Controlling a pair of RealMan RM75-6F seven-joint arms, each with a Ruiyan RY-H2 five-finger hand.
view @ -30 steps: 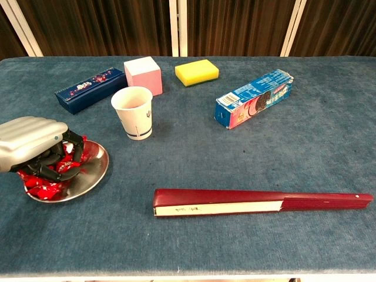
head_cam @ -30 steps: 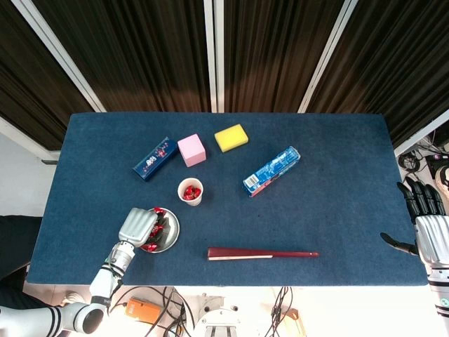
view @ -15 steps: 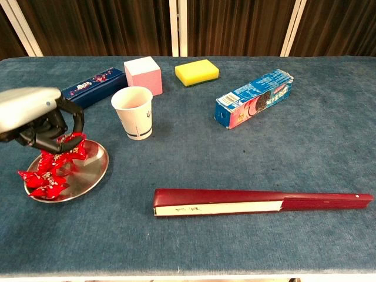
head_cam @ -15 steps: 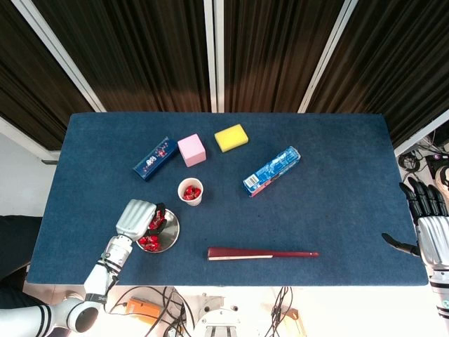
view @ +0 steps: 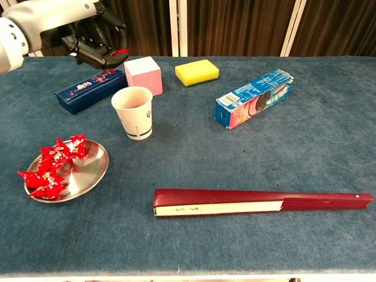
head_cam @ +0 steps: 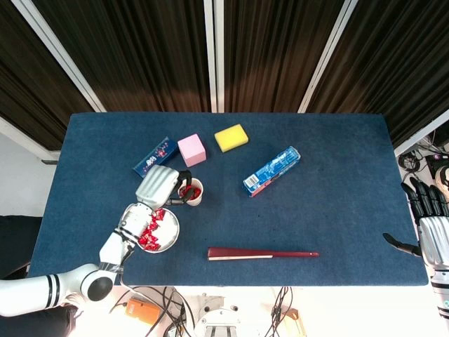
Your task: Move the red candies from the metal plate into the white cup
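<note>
The table (view: 329,194) is covered in a dark blue, felt-like cloth that looks likely to keep small things from sliding, and everything lies spread over it with room to reach between. The long closed fan (view: 261,201) lies flat near the front edge, dark red with a pale strip along one side, well clear of the work on the left. The biscuit box (view: 254,98) is printed blue card lying on its side, and the dark blue case (view: 89,90), long and narrow, lies at an angle behind the cup; the pink block (view: 143,74) and the yellow sponge (view: 197,71) sit toward the back, one hard-edged and the other soft-cornered. The left hand (view: 94,41) hangs in the air above and just behind the white cup (view: 134,112), fingers curled around at least one red candy (view: 109,66) whose wrapper tip sticks out below them; I judge it is lined up to drop its load into the cup. The right hand (head_cam: 429,225) is off the table's right edge, fingers apart and holding nothing, kept out of the way. The metal plate (view: 93,173) is shallow, shiny and round, just left of and in front of the cup. It holds a crinkly heap of red candies (view: 51,165) crowded to its left side. The head view shows a few more inside the paper cup.
</note>
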